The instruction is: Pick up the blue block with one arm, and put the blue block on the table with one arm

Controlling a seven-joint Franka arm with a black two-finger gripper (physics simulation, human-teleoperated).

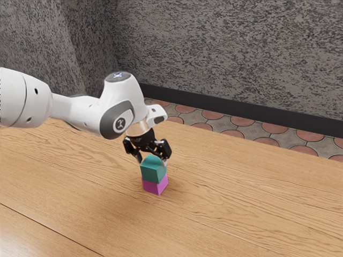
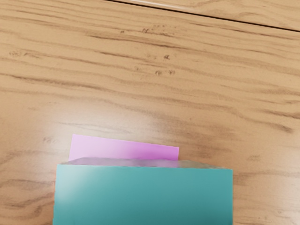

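Observation:
In the exterior view my gripper (image 1: 152,160) points down at the upper part of the teal-blue block (image 1: 153,172), with one finger at each of two sides; it looks shut on the block. Directly below is the magenta block (image 1: 155,186), on the table (image 1: 230,198). Whether the two blocks touch is hard to tell. In the wrist view the blue block (image 2: 144,197) is large and close under the hand, its edges nearly square to the hand. Part of the magenta block (image 2: 126,148) sticks out from beneath it, turned slightly differently.
The wooden table (image 2: 154,98) extends around the blocks, with a dark seam across it. Beyond its far edge, in the exterior view, lie a tiled floor (image 1: 241,122) and a rough grey wall (image 1: 225,53).

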